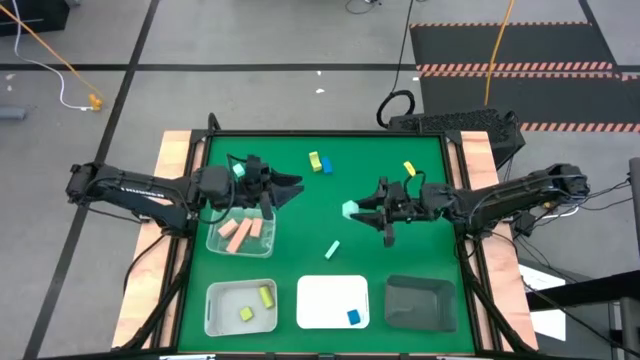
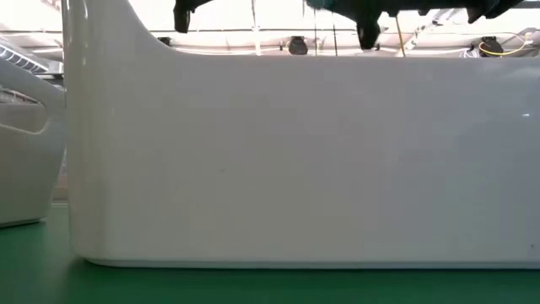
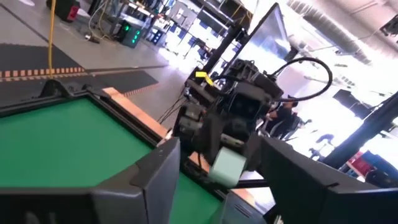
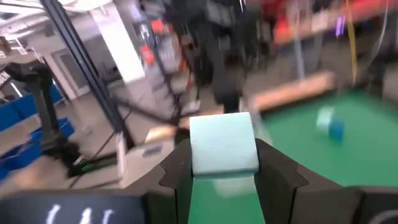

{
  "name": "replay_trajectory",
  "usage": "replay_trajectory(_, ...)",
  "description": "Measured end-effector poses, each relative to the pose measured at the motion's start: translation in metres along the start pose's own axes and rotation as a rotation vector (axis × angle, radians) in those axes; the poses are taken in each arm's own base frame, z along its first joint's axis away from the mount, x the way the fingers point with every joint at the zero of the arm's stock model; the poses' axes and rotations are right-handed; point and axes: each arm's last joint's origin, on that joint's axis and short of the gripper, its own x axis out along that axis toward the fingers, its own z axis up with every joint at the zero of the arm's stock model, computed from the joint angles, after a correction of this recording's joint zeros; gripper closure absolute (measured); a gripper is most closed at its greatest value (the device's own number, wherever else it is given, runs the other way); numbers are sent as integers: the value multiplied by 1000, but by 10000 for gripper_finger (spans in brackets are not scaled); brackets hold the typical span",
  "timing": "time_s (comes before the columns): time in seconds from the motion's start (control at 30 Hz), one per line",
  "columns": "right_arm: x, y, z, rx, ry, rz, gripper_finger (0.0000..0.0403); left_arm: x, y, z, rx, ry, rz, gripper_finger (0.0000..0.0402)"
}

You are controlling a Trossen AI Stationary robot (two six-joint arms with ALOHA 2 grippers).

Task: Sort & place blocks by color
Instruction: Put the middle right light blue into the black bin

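My right gripper hovers over the middle of the green table, shut on a pale mint block, which also shows in the left wrist view. My left gripper stands open and holds nothing. It sits above the far edge of a clear tray that has salmon-pink blocks in it. Loose on the mat lie a yellow and a blue block and a mint bar. My right gripper pinches the mint block by two opposite sides between its two fingers. The fingers come in level from the table's right side. The block is lifted clear of the table, and its broad face shows between the fingers.
Along the near edge stand a pale tray with yellow-green blocks, a white tray with a blue block, and a dark tray. In the low view the white tray's wall blocks most of the scene.
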Motion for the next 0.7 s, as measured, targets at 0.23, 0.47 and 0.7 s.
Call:
replay_trajectory(0.23,-7,16,-29,520,345,77,287,0,3,-4,14,44,30,143)
replay_trajectory(0.47,-20,44,-49,955,674,125,287,-1,9,-11,35,117,82,146)
replay_trajectory(0.7,-37,62,-69,1223,1013,-7,287,-1,17,-14,52,167,143,155)
